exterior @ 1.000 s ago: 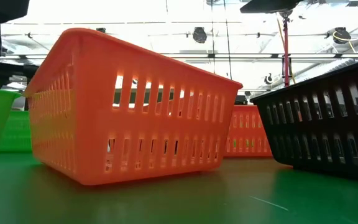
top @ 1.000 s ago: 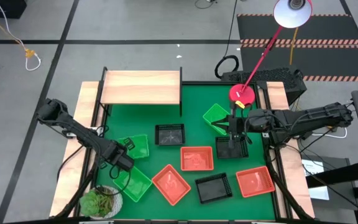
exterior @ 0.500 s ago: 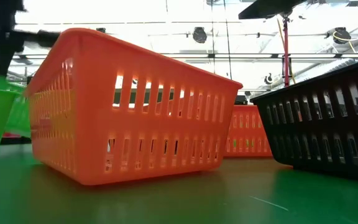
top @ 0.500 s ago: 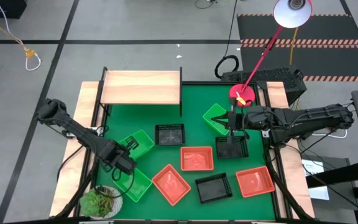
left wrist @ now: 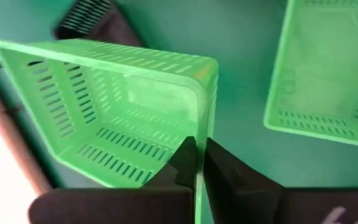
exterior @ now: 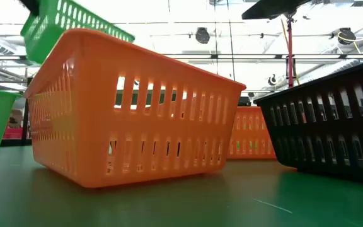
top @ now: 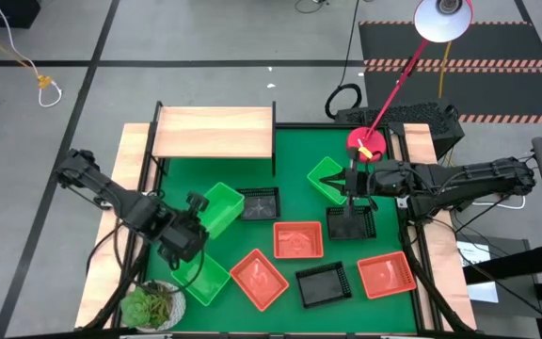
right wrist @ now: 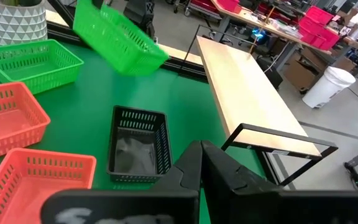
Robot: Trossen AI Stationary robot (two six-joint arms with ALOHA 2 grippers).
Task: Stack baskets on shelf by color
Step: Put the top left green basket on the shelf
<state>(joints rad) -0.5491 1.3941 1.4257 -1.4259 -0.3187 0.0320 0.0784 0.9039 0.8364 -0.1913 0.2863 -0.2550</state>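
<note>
Left gripper clamped on wall of green basket, lifted tilted above mat, short of shelf. Shelf bare; eight baskets on mat. Right gripper shut, empty, hovering.

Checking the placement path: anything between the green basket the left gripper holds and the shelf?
Nothing visible. The left gripper is shut on the rim of the lifted green basket, tilted above the mat. The shelf top is bare, and only open mat lies between. A black basket sits beside the green one, off that line.
</note>
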